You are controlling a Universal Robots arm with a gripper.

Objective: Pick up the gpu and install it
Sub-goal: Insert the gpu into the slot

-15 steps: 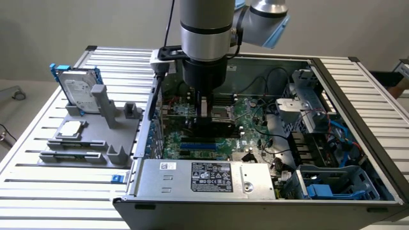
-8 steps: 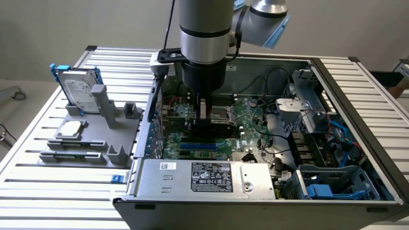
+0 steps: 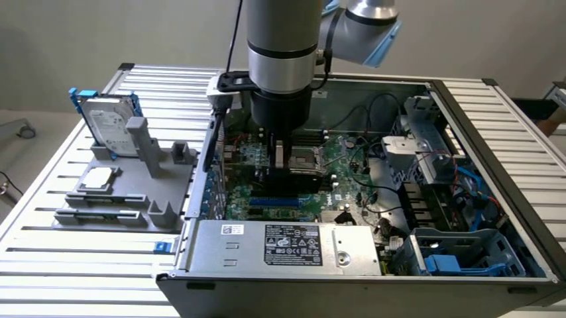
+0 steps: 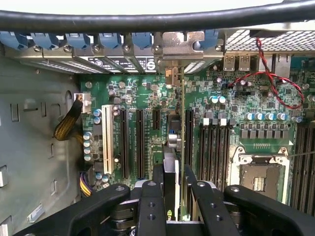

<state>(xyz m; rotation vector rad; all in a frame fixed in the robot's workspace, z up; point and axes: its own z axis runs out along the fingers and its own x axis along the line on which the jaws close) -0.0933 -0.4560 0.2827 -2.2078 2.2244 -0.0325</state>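
Note:
My gripper (image 3: 281, 158) reaches down into the open computer case (image 3: 495, 126), over the green motherboard (image 3: 346, 158). It is shut on the gpu (image 3: 292, 177), which shows there as a dark block under the fingers. In the wrist view the gpu (image 4: 173, 145) stands on edge between the black fingers (image 4: 151, 196) of the gripper (image 4: 173, 172). The card runs along a black expansion slot (image 4: 189, 142), and its silver end bracket (image 4: 182, 45) sits at the case's rear slot wall. Whether the card's edge is seated in the slot I cannot tell.
On the exterior view's left a grey fixture (image 3: 132, 199) holds a hard drive with a blue frame (image 3: 111, 122) and a square silver CPU chip (image 3: 99, 176). Around the card are a power supply (image 3: 283, 245), a blue drive cage (image 3: 468, 255), the CPU socket (image 4: 258, 177) and red-black wires (image 4: 270, 78).

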